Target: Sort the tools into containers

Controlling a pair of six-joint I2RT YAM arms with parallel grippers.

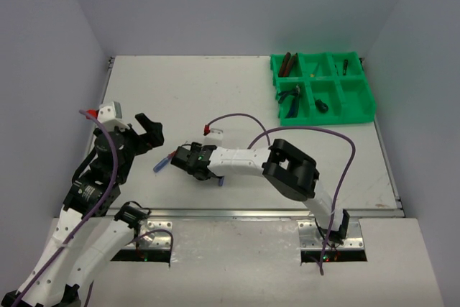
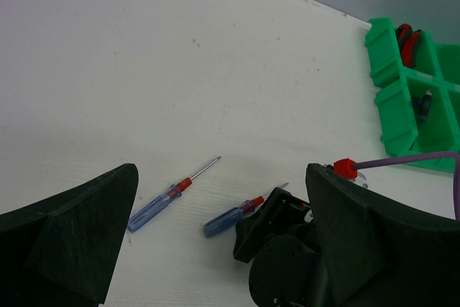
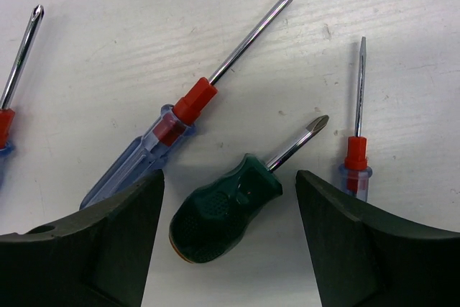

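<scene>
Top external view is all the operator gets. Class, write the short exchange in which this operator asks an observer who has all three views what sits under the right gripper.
Operator: The right gripper hides the spot below it. What is there?
Observer: A green-handled screwdriver lies flat on the table between the open jaws, with a gap on each side.
Operator: Are any other tools close to it?
Observer: Yes. In the right wrist view a blue-handled screwdriver lies just left of it and a flat-tipped screwdriver just right. Neither touches it.
</scene>
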